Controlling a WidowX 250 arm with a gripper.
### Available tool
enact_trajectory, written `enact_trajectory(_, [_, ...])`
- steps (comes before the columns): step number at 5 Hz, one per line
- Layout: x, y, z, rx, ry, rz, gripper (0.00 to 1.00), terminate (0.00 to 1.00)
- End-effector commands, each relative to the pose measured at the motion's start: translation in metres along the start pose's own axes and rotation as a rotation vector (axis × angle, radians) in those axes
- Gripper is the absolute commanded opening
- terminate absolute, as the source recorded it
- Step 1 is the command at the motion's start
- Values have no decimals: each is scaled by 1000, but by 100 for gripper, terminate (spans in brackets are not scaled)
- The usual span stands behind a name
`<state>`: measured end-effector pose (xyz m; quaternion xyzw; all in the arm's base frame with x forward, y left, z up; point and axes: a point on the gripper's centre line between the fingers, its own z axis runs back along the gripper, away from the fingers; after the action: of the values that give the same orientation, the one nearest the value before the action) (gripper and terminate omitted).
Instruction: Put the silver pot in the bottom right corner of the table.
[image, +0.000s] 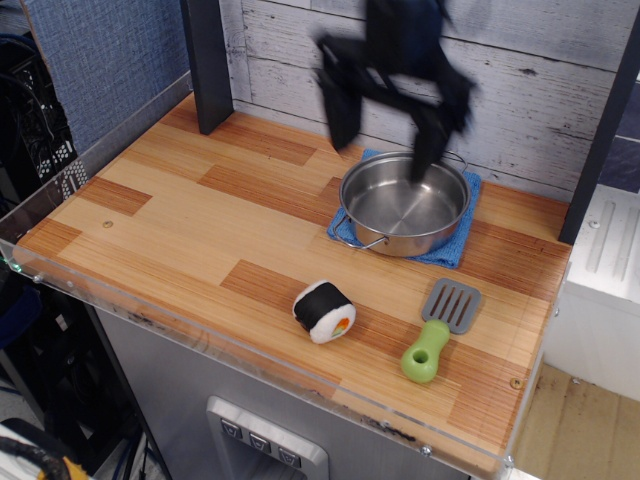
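At the far right of the worktop, the blurred pincer hung with fingers spread apart above the silver pot, which sat on a blue cloth.

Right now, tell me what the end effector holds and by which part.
Nothing. The end effector, blurred, hangs open above the silver pot, which sits untouched on the blue cloth.

Silver pot on a cloth at the table's back; sushi toy and spatula in front
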<state>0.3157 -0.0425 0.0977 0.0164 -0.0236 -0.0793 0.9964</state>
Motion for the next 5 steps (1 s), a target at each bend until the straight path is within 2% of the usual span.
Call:
enact_trajectory(1, [31, 3, -58, 88, -64, 47, 100, 0])
enact_trajectory(2, [36, 12, -66, 105, -86, 71, 100, 0])
enact_trajectory(3, [39, 17, -64, 104, -113, 82, 0, 0])
enact_trajectory(5, [33, 18, -53, 76, -119, 106, 0, 0])
